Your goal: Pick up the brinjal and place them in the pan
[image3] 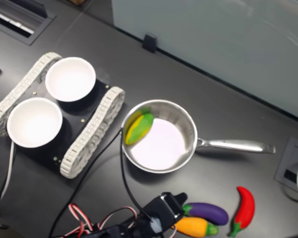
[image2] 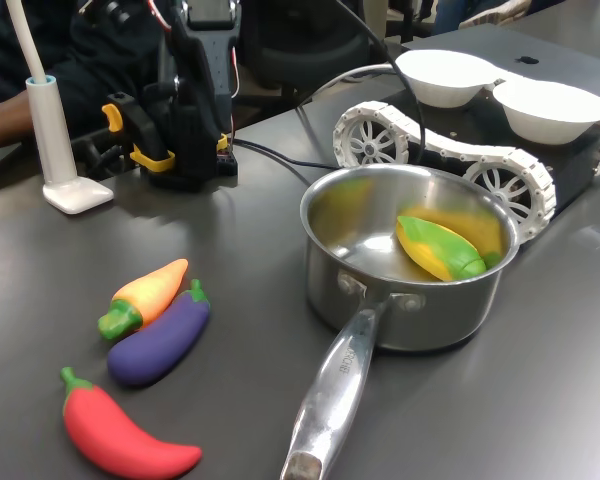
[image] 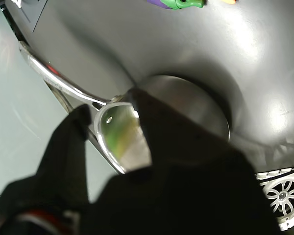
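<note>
Purple and smooth, the brinjal (image2: 160,340) lies on the table (image2: 540,400) beside the carrot (image2: 145,296), apart from the pan (image2: 405,255); it looks light, firm and maybe slippery, best gripped across its plump middle. Whether the jaws are wide or narrow I cannot tell, and no writing is readable

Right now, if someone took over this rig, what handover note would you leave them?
Gripper: holds nothing, near the vegetables in the second exterior view; whether its jaws are wide or narrow I cannot tell.
Brinjal: on the table, touching the carrot, red chilli nearby.
Pan: upright, handle toward the camera in the first exterior view; holds only a toy corn cob.
Done: nothing for the brinjal.
Left: grasp it, lift, drop it in the pan.
</note>
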You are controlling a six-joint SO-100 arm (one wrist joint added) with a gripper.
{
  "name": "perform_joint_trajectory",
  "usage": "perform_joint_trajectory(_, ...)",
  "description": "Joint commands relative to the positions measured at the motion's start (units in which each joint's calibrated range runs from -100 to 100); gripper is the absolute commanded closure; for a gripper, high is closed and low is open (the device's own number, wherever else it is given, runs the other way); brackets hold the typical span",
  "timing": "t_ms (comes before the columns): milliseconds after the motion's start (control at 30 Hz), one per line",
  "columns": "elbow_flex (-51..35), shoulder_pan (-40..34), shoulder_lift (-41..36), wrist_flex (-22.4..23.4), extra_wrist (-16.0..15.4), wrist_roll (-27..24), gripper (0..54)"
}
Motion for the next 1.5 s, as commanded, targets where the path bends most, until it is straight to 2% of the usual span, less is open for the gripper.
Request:
perform_joint_trajectory(0,-4.31,2.09,1.56,-2.56,-1.67,0.83,31.3)
perform_joint_trajectory(400,-5.4,3.92,6.62,-4.27,-1.93,1.76,28.6)
perform_joint_trajectory(700,-10.4,6.56,12.1,-4.35,-1.93,3.81,27.6)
perform_joint_trajectory(1200,-17.85,9.2,22.56,-4.69,-1.76,9.23,23.2)
perform_joint_trajectory(1467,-16.48,9.89,26.61,-7.59,-1.76,12.41,22.8)
